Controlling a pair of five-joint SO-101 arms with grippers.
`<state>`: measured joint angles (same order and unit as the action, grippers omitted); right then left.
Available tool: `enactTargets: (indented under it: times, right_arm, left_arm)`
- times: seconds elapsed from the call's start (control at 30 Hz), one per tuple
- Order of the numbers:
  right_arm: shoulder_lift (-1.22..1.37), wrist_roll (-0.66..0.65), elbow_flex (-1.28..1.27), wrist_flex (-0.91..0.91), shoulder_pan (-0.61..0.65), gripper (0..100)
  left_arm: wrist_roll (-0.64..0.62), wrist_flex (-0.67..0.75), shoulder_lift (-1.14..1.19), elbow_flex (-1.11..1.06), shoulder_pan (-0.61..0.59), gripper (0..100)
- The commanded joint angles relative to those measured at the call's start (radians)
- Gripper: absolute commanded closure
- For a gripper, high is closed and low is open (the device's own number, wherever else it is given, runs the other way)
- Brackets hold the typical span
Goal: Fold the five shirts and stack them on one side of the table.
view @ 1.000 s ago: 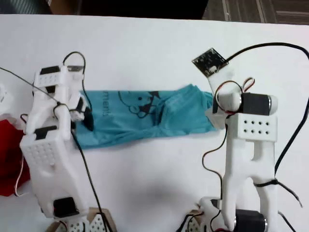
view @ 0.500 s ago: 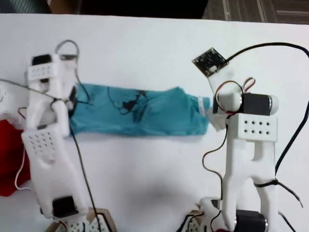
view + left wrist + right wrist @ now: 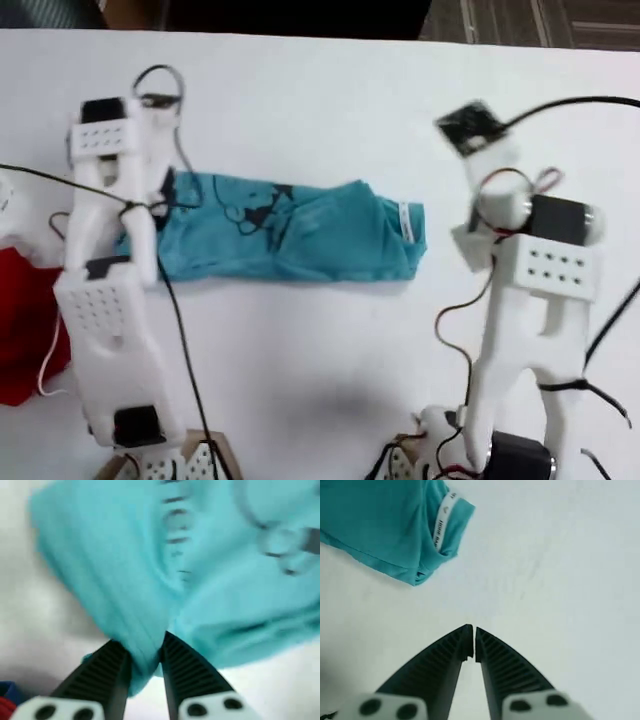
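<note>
My left gripper [image 3: 144, 652] has its two black ribbed fingers pinching a bunched fold at one end of the teal cotton shirt with a dark cartoon print [image 3: 210, 580]. The cloth rises between the pads and spreads across the upper part of the left wrist view. In the high view that grip sits at the left end of the shirt, with my left arm [image 3: 105, 300] running down the left side of the frame.

My right gripper [image 3: 472, 632] has its fingers pressed together on nothing. It hangs over the bare white table [image 3: 560, 555], apart from the shirt's collar end and its white neck label [image 3: 442, 517], which sit in the upper left of the right wrist view. My right arm [image 3: 535, 290] stands at the right of the high view.

The shirt lies across the middle of the table as a long, narrow, rumpled band. I judge it folded lengthwise but not yet into a compact packet. A crumpled red cloth garment [image 3: 22, 320] lies at the left edge, looking unfolded. I make out no finished stack, so I reckon the task is at an early stage.
</note>
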<state>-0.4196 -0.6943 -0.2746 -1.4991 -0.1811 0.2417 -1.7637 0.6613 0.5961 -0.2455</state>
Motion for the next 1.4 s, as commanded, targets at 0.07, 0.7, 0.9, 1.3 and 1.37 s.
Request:
enactTargets:
  times: [0.07, 0.7, 0.9, 1.3, 1.37]
  right_arm:
    - [-0.041, -0.006, -0.063, 0.012, -0.196, 97.7]
    - [-0.042, -0.206, -0.552, 0.355, -0.794, 97.7]
    - [-0.042, -0.206, -0.686, 0.440, -0.794, 97.7]
    - [-0.042, -0.199, -0.735, 0.490, -0.796, 97.7]
    - [-0.042, -0.199, -0.735, 0.490, -0.796, 97.7]
  left_arm:
    - [-0.003, -0.021, -0.216, -0.096, 0.173, 97]
    - [-0.006, 0.008, -0.301, -0.018, 0.637, 97]
    - [-0.006, 0.098, -0.301, 0.028, 0.700, 98]
    - [-0.064, 0.218, -0.089, 0.108, 0.841, 98]
    - [-0.064, 0.212, -0.037, 0.163, 0.852, 98]
